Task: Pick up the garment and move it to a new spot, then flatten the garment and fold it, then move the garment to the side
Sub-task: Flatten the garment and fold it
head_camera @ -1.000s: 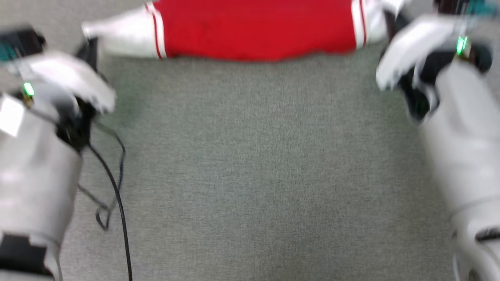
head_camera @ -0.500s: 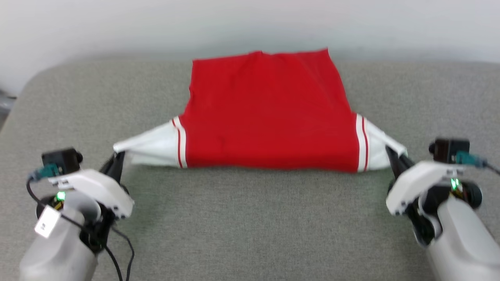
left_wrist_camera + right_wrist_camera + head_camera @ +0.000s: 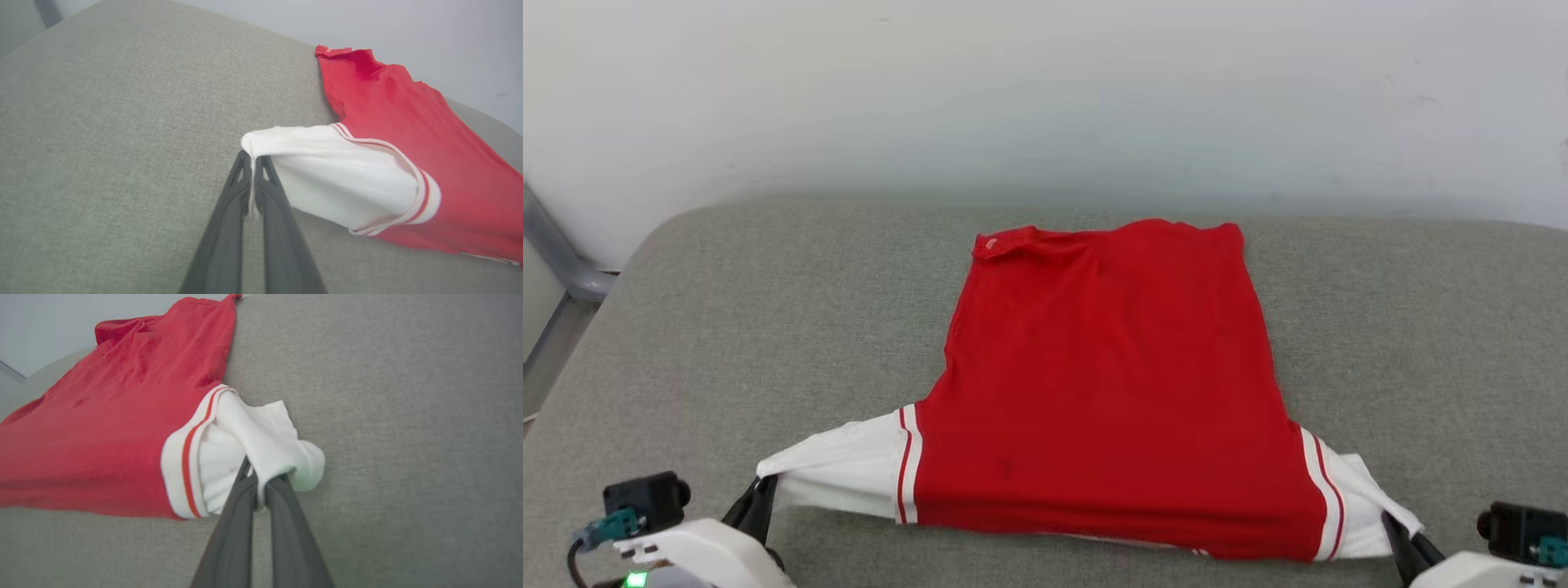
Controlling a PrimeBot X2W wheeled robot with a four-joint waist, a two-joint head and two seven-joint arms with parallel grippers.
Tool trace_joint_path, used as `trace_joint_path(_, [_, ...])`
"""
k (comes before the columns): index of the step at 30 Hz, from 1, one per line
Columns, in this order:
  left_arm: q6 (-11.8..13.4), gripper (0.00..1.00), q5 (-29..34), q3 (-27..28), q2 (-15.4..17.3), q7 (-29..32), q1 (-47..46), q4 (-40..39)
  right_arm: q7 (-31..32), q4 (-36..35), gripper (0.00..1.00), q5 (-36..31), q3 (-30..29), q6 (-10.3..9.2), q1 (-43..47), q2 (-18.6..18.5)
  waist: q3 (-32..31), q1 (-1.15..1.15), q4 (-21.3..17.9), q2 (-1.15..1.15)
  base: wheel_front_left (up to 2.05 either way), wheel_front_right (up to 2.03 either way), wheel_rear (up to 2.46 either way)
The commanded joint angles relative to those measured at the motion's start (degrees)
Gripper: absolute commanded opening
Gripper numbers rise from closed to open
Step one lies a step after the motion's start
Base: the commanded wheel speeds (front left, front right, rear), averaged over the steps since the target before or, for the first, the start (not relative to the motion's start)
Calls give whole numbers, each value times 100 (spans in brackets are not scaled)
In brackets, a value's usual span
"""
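Observation:
The garment [image 3: 1107,384] lies spread on the grey cushion, plain red side up, its hem toward the wall and its white sleeves toward me. My left gripper [image 3: 760,498] is shut on the tip of the left white sleeve [image 3: 327,175], pinching the cloth between its dark fingers [image 3: 229,220]. My right gripper [image 3: 1396,531] is shut on the bunched right sleeve [image 3: 261,453], which wraps over the fingertips. Both sleeves are pulled outward and slightly lifted. No letters or number show on the upper side.
The grey upholstered surface [image 3: 727,327] has a rounded far-left corner and ends at a pale wall [image 3: 1045,98]. A grey metal frame [image 3: 560,269] stands at the far left edge. Bare fabric lies on both sides of the garment.
The head camera has tilted up, so the whole picture shifted down and the wall came into view. Both grippers keep their hold on the sleeves.

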Motion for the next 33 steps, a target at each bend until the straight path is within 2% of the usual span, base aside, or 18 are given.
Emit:
trace_joint_path(1, [151,0,-40,102,148,15,183,-154,94,-202,0,-64,-121,-14,227,15,-13,2,10,0,0,0,0])
trace_joint_path(3, [370,0,-94,168,273,98,544,-529,291,-587,0,-101,-261,-15,590,91,-25,2,5,0,0,0,0])
trace_joint_path(4, [677,0,-166,240,439,200,1037,-994,526,-987,0,-145,-408,-15,1084,154,-55,2,-4,0,0,0,0])
trace_joint_path(7, [944,0,-227,268,534,282,1473,-1312,658,-1115,0,-20,-392,-15,1474,168,-82,2,-29,0,0,0,0])
trace_joint_path(10, [1113,0,-246,230,569,342,1789,-1496,707,-1003,0,85,-283,-15,1685,168,-95,2,-56,0,0,0,0])
trace_joint_path(13, [1178,0,-205,127,548,390,1963,-1569,680,-797,0,78,-140,-14,1710,169,-98,2,-68,0,0,0,0])
trace_joint_path(14, [1186,0,-180,83,518,387,1972,-1585,651,-714,3,56,-114,-14,1677,170,-99,2,-65,0,0,0,0])
trace_joint_path(15, [1188,0,-144,36,496,381,1958,-1602,594,-625,33,92,-100,-14,1615,171,-98,2,-59,0,0,0,0])
trace_joint_path(16, [1173,0,-137,-5,459,381,1934,-1612,536,-571,47,98,-61,-14,1537,172,-97,2,-50,0,0,0,0])
trace_joint_path(17, [1146,0,-116,-39,427,367,1883,-1621,441,-529,93,130,-29,-14,1458,172,-97,2,-30,0,0,0,0])
trace_joint_path(18, [1121,0,-76,-64,416,347,1829,-1623,354,-494,100,186,-28,-14,1368,171,-95,2,-13,0,0,0,0])
trace_joint_path(24, [957,0,38,-226,307,318,1585,-1701,41,-535,100,-67,-448,-10,612,177,-15,2,89,0,0,0,0])
trace_joint_path(29, [905,0,194,-292,256,249,1321,-1826,299,-269,100,-290,-723,-11,-425,145,237,2,218,0,0,0,0])
trace_joint_path(33, [798,0,347,-320,211,150,972,-1993,722,246,100,-285,-767,-10,-1508,-68,722,2,428,0,0,0,0])
